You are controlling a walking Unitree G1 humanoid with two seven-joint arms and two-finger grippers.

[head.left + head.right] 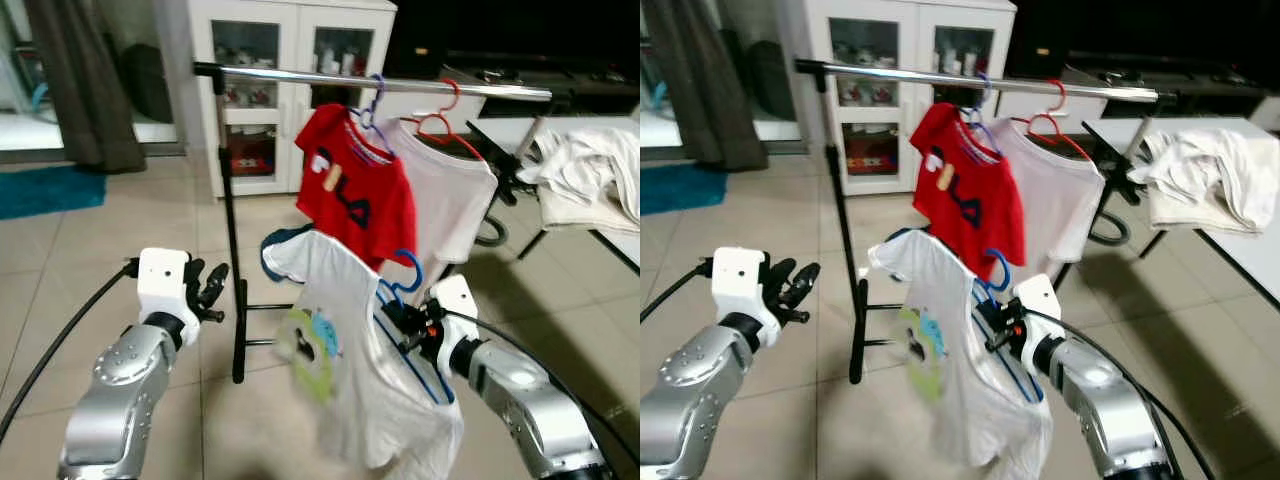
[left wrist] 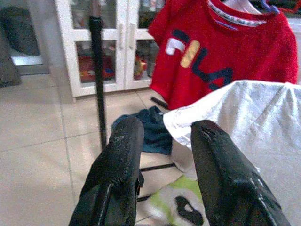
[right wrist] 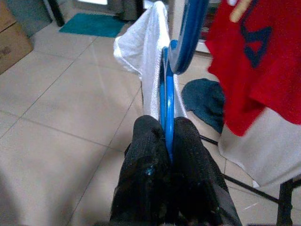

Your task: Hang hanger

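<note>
1. Left eye view: your right gripper (image 1: 405, 325) carries the blue hanger (image 1: 405, 275) with the white shirt (image 1: 340, 350) draped on it, low and in front of the rail (image 1: 380, 82). A red shirt (image 1: 355, 185) and a pale shirt (image 1: 450, 195) already hang there. Your left gripper (image 1: 212, 290) is raised beside the rack's black post (image 1: 232, 250), holding nothing.
2. Right eye view: same scene; the blue hook sits well below the rail, so I judge you are mid-carry.
3. Left wrist view: the fingers (image 2: 117, 160) stand apart, empty.
4. Right wrist view: the fingers (image 3: 146, 146) are clamped on the blue hanger's wire.
5. Next, you'd need to lift the hook above the rail, over the free stretch beside the red shirt, then lower it on.
</note>
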